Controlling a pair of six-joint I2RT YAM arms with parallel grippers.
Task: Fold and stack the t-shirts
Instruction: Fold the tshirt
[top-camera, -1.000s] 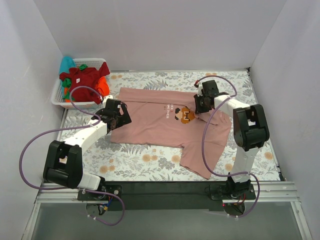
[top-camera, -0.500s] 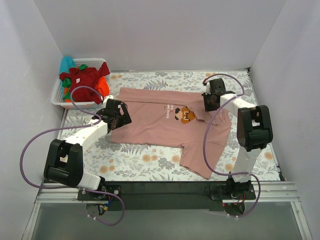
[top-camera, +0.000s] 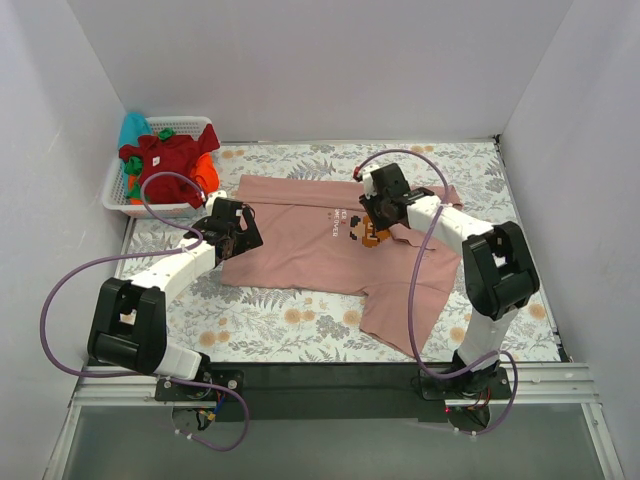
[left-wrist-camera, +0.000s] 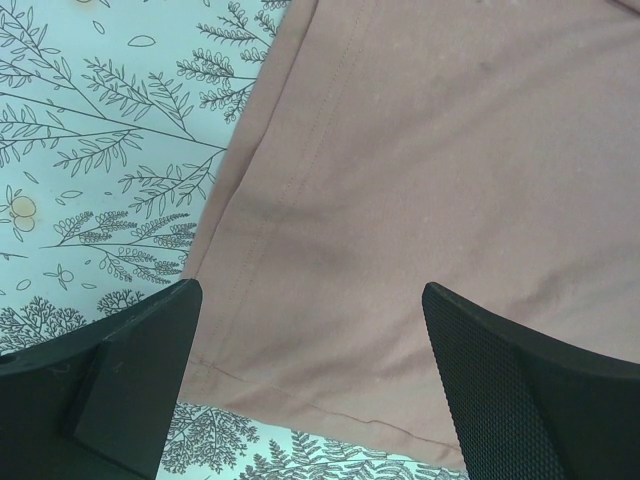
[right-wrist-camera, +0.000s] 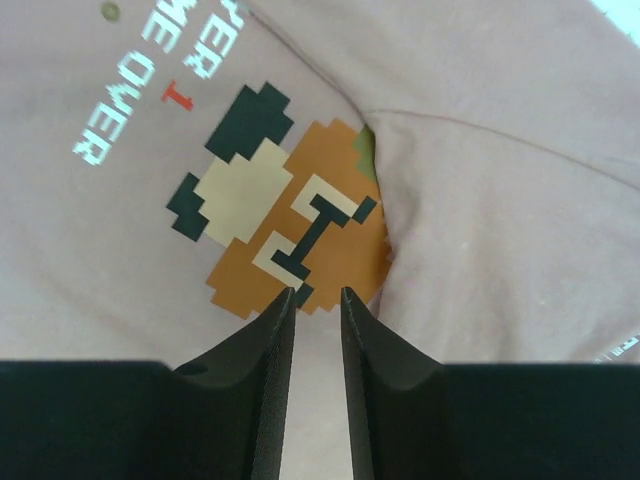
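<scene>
Top view: a dusty-pink t-shirt (top-camera: 300, 245) is shown spread nearly flat on a floral table cloth (top-camera: 280, 320), chest print upward, collar toward the right. The left gripper (top-camera: 232, 236) is held over the shirt's hem edge, and the right gripper (top-camera: 374, 214) over the chest print. A white basket (top-camera: 113, 196) at the far left corner is heaped with a dark red t-shirt (top-camera: 165, 165) and bits of orange and teal cloth. No folded stack is seen, so folding is judged barely begun, with every shirt left to fold. Plain pale walls enclose the table on three sides.

Left wrist view: the fingers are spread wide above the stitched hem, with nothing between them. Patterned cloth is seen beside the hem.

Right wrist view: the jaws stand narrowly apart above the pixel-art print (right-wrist-camera: 270, 225), and no fabric is seen pinched. A flap of pink fabric overlaps the print's right side.
</scene>
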